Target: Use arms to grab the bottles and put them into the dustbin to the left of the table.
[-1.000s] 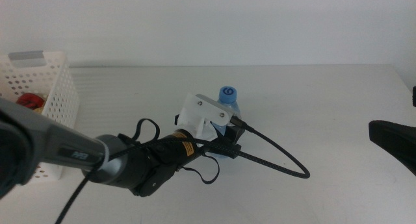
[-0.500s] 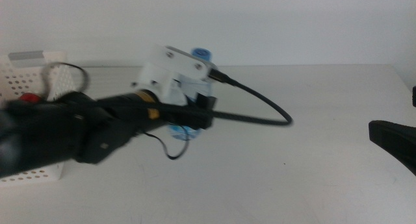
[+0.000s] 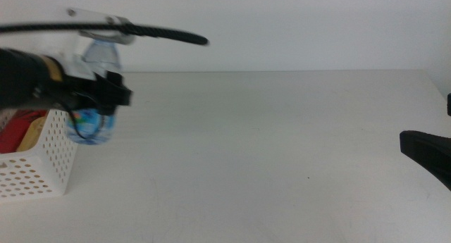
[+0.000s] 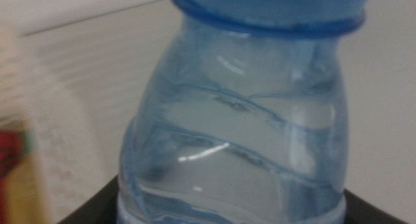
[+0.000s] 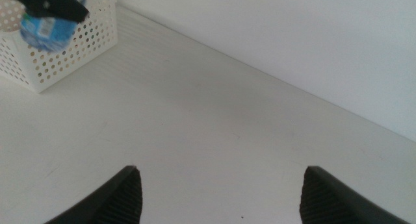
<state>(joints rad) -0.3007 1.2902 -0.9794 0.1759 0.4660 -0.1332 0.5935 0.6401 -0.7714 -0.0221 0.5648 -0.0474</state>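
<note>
My left gripper (image 3: 106,94) is shut on the small clear water bottle (image 3: 93,125), holding it upright in the air. It hangs just off the right rim of the white perforated dustbin (image 3: 39,174) at the table's left. The left wrist view is filled by the bottle (image 4: 240,139), with the blurred dustbin (image 4: 45,126) beside it. Inside the dustbin lie a red can (image 3: 15,128) and a yellow bottle (image 3: 35,134). My right gripper (image 5: 221,191) waits open at the table's right side, far from the dustbin (image 5: 65,52) and the held bottle (image 5: 45,28).
The white table (image 3: 268,144) stretches bare from the dustbin to the right gripper (image 3: 426,155). A thick black cable (image 3: 162,35) arcs over the left arm. A white wall stands behind the table's far edge.
The left arm has lifted the water bottle off the middle of the table and swung it left, up to the dustbin's rim. The right gripper has not moved.
</note>
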